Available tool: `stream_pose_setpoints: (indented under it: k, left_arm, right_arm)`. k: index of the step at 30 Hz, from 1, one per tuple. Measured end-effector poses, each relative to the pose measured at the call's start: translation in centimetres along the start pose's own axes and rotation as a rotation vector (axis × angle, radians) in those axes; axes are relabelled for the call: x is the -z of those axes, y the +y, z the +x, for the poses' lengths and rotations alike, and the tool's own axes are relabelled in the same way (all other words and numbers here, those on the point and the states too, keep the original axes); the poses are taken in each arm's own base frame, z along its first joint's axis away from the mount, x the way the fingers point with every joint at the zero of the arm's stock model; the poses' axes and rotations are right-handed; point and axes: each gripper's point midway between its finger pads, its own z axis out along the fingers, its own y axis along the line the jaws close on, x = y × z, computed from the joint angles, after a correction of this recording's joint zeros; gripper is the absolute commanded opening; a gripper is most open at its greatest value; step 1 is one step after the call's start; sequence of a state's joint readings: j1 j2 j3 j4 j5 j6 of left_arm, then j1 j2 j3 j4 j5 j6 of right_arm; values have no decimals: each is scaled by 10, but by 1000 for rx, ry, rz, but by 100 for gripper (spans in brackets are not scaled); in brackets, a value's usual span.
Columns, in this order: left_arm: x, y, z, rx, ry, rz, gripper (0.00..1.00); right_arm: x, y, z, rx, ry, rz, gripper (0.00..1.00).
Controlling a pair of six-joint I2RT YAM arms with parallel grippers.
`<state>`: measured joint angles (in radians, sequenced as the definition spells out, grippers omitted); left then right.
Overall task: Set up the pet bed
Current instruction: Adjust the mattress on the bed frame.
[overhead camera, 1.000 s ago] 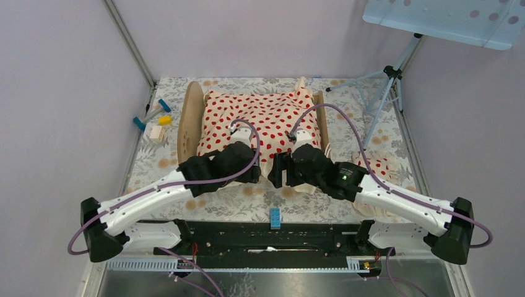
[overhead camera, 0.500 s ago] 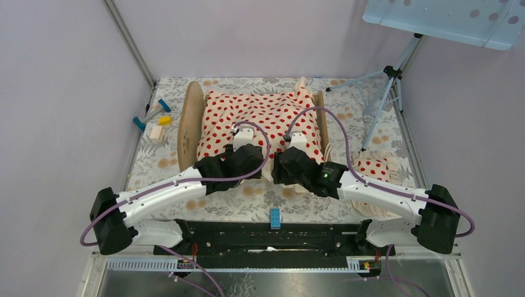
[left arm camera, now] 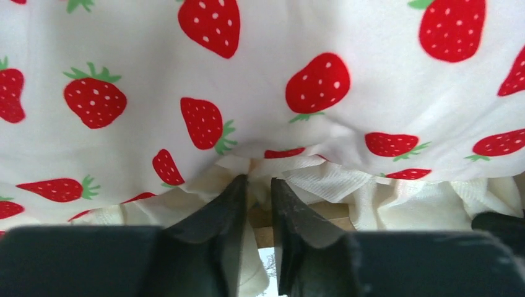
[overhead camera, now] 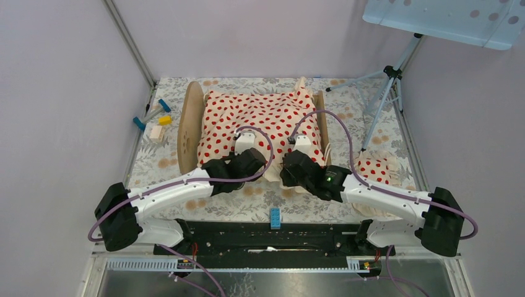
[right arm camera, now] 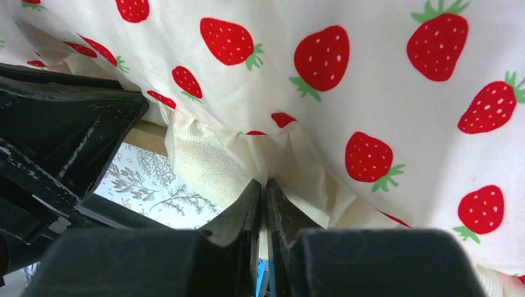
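Seen from above, a small wooden bed (overhead camera: 189, 124) sits mid-table, towards 12 o'clock from the two arm bases. A cream blanket (overhead camera: 260, 117) printed with red strawberries is spread over it and hides the mattress, though it looks rumpled and its ruffled near hem hangs over the 6 o'clock side. Both arms reach to that hem side by side. The right gripper (right arm camera: 265, 185) is pinched closed on a gathered fold of the ruffle. The left gripper (left arm camera: 257, 180) has its jaws a narrow gap apart with the ruffle at their tips; whether it has caught the cloth cannot be told. A small matching pillow (overhead camera: 373, 168) lies on the table (overhead camera: 260, 198) at the bed's 4 o'clock, near it but off it. The covering looks mostly done; what likely remains is tugging the blanket smooth and placing the pillow on the bed.
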<state>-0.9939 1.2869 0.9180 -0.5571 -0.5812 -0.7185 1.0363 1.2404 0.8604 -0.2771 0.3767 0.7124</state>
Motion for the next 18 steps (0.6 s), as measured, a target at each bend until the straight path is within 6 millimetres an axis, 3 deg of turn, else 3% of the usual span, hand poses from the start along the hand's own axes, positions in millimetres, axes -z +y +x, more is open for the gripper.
stream_pose_setpoints:
  k: [2,10,18]
  left_arm:
    - [-1,0,0,0,-2,0,0]
    - [7,6,-2,-8,-9,-5,0]
    - [56,17,-38,35,-122,109,0]
  right_arm:
    - [1,-1,1,-3,0,-1,5]
    - [18,3,-11,-31,-38,-45,0]
    - [37,11,-22,-48,-66,-118,0]
